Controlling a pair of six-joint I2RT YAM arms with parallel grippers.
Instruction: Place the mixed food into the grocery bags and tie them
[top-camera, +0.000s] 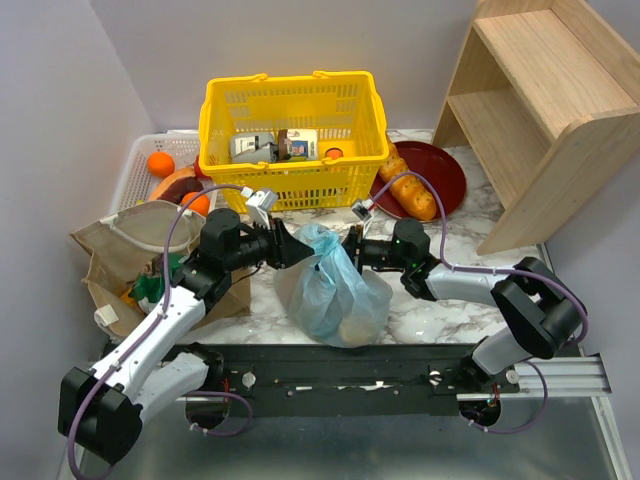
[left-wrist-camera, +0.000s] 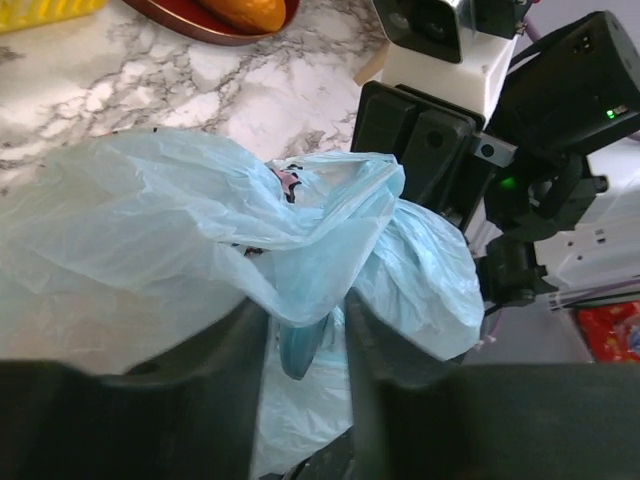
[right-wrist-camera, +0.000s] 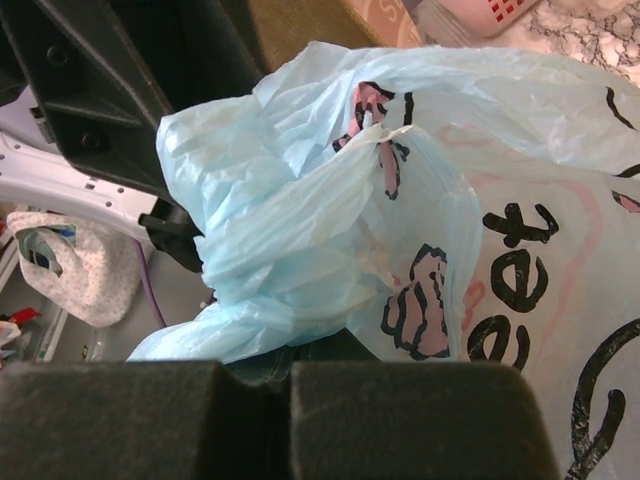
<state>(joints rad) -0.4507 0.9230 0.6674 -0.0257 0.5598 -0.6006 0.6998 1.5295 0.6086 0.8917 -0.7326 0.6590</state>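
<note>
The light-blue plastic bag (top-camera: 335, 295) sits bulging on the marble surface (top-camera: 475, 230) between the two arms, its top drawn up into two twisted ears. The right claw (right-wrist-camera: 290, 368) is closed tight on one ear, with the plastic bunching out just above its pads. The left claw (left-wrist-camera: 307, 335) straddles the other ear. Its jaws stand partly apart with the twisted strand between them, and whether they pinch it I cannot tell. The tan bag (top-camera: 110, 250) lies just left of the left arm, and the yellow mesh basket (top-camera: 300, 182) stands behind.
</note>
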